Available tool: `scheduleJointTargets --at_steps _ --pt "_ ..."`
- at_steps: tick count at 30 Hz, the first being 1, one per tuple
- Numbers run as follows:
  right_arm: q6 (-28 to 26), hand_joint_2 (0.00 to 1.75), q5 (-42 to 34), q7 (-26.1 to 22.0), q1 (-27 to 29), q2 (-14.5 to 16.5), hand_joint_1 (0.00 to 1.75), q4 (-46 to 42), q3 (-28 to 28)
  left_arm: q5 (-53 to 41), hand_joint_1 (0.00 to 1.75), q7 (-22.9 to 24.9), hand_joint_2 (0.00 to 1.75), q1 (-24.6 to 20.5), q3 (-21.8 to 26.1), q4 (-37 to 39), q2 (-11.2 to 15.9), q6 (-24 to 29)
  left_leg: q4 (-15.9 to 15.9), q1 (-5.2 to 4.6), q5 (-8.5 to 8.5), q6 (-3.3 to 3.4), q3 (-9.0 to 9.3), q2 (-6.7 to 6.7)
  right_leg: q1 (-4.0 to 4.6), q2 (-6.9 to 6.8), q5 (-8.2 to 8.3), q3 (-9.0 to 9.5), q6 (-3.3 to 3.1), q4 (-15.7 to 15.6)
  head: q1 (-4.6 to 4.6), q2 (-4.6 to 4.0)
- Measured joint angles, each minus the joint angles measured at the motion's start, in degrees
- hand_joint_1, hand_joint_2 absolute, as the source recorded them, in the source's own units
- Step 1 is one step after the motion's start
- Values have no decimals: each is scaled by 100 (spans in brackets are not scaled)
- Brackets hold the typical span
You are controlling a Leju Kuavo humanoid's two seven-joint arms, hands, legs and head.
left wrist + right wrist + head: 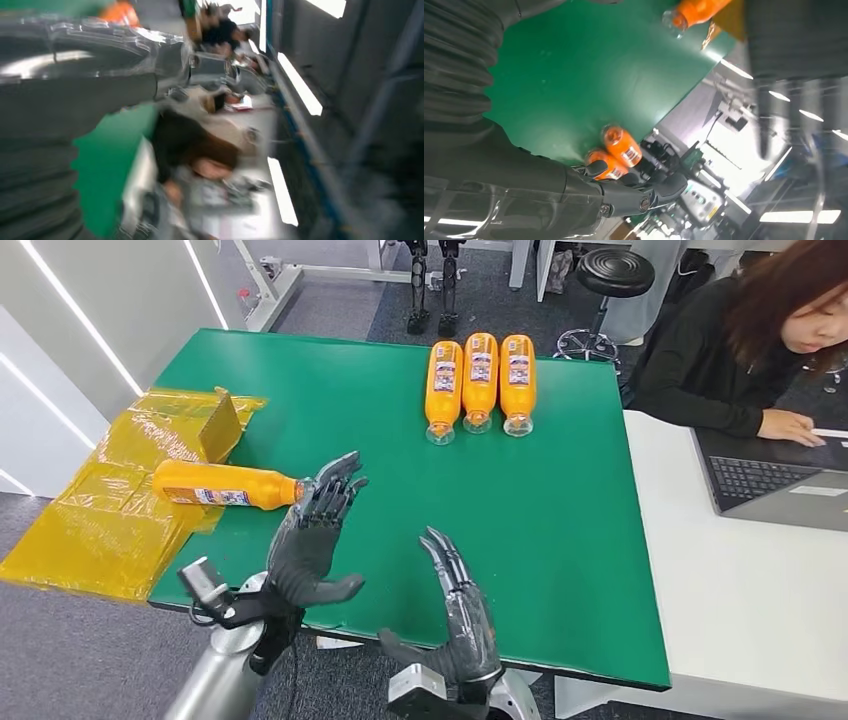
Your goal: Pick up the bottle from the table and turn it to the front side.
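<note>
1. Your right hand (455, 615), nearest the camera, hovers with fingers spread, empty.
2. Your left hand (315, 530) is likewise spread and empty, fingertips just beside the cap of the orange plastic bottle (225, 485).
3. That bottle lies on its side at the green table (560, 540) edge, ungrasped; picking up and turning both remain.

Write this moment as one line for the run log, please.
left hand: open, fingers at bottle cap | right hand: open, above mat | bottle: lying, not lifted | three bottles: far edge
</note>
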Motion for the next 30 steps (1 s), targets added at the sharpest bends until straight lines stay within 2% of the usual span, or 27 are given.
scheduleJointTargets --at_steps 2,4,12,20,30 --pt "-66 175 10 -51 247 -102 0 -248 -152 143 0 -1 175 330 0 -478 -177 -498 0 0 -3 2 -3 -2 0 -1 -3 1 4 -2 1 0" --pt "-98 175 33 -76 472 -204 0 -507 -279 176 0 -2 175 616 4 -821 -335 -709 0 -1 -6 5 -4 -3 0 -1 -4 1 6 -3 2 0" --pt "-36 175 240 -64 975 -382 0 -1242 -569 82 0 1 175 1360 20 -1453 -629 -768 0 1 -7 7 -1 -2 1 -1 -4 1 7 -3 -1 0" --pt "-115 175 482 33 1221 -450 0 -1620 -748 77 0 2 175 1443 22 -1490 -764 -811 0 1 -6 6 1 -1 1 0 -3 1 6 -2 -1 0" --pt "-251 175 667 82 1381 -456 0 -1964 -932 76 0 6 175 1418 22 -1490 -772 -817 0 1 -6 6 1 -1 1 1 -3 1 6 -2 -1 0"
